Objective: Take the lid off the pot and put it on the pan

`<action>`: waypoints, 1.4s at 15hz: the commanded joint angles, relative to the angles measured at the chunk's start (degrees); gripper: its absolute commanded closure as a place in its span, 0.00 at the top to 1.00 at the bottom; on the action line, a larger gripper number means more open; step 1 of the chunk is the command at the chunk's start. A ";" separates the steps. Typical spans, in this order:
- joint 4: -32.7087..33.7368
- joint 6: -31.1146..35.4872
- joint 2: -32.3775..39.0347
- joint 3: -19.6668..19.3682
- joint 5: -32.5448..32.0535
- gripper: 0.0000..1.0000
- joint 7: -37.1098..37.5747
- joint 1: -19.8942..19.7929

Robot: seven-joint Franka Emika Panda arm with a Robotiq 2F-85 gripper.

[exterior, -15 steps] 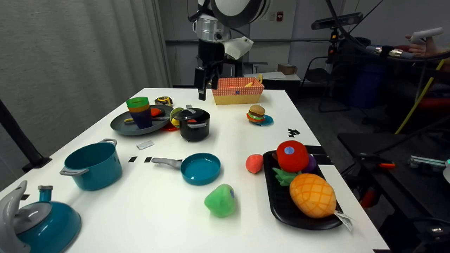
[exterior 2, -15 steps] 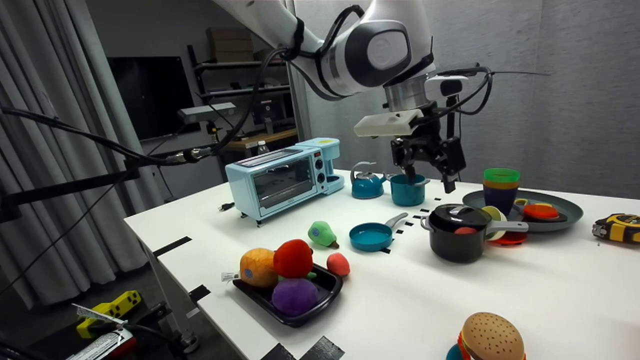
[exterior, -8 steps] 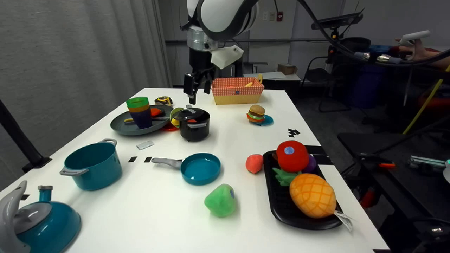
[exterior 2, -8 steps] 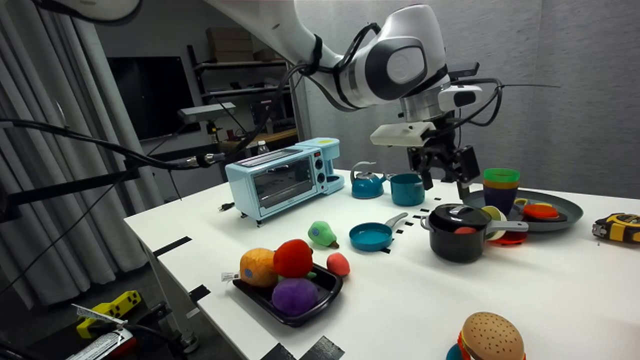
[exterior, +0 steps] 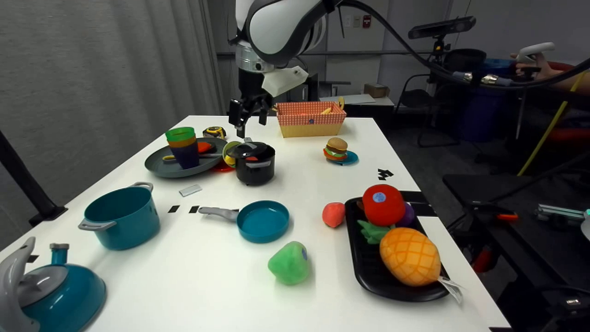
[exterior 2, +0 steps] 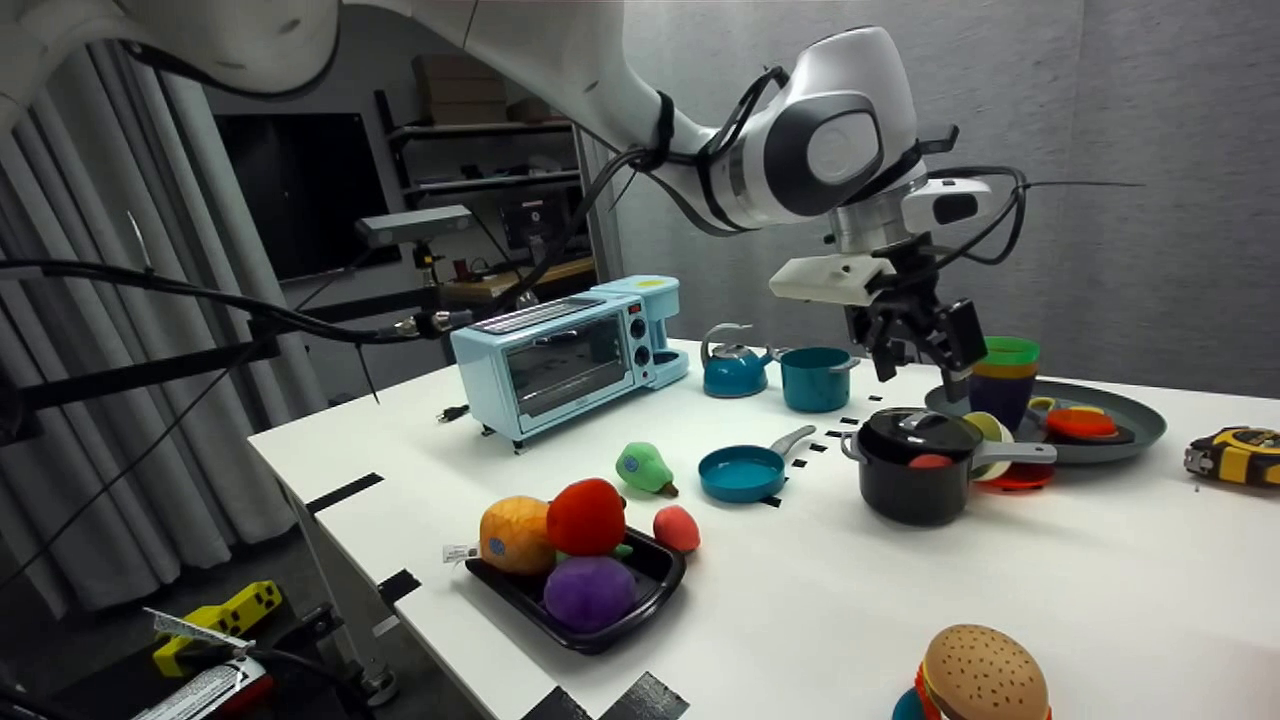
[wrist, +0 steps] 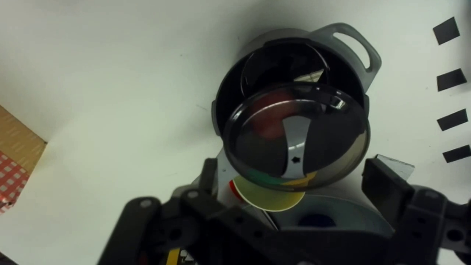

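The small round black lid [exterior: 251, 148] [exterior 2: 922, 430] rests tilted and off-centre on the black pot [exterior: 255, 174] [exterior 2: 910, 492], overhanging one side of its rim. In the wrist view, the see-through lid [wrist: 331, 140] with its grey strap handle covers part of the pot [wrist: 230, 88]. A red item shows inside the pot. The blue pan [exterior: 262, 223] [exterior 2: 742, 475] stands apart from the pot, its bowl empty. My gripper [exterior: 251, 125] [exterior 2: 920, 375] is open and empty, above and behind the pot. In the wrist view, the gripper's fingertips [wrist: 294, 172] are wide apart.
A yellow-green cup [wrist: 268, 195] leans beside the pot, next to the dark plate [exterior: 168, 171] with stacked cups [exterior: 184, 150]. A teal pot [exterior: 122, 219], a kettle [exterior: 69, 290], a green toy pear [exterior: 289, 263] and a black tray [exterior: 364, 276] of toy fruit stand around the pan.
My gripper has moved closer to the pot, sideways and slightly down, leftward in an exterior view and rightward in an exterior view. It stays open. The lid, pot and pan have not moved.
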 commanded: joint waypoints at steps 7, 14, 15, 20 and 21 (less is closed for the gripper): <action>12.14 -6.88 7.38 0.77 1.77 1.00 3.51 -1.94; 16.49 -8.41 11.72 0.76 1.35 1.00 5.17 -1.71; 16.92 -8.50 12.24 0.85 1.34 1.00 5.27 -1.64; 19.49 -8.99 13.90 0.85 1.15 0.58 5.82 -1.47; 20.28 -9.32 14.13 0.92 1.20 0.51 5.64 -1.72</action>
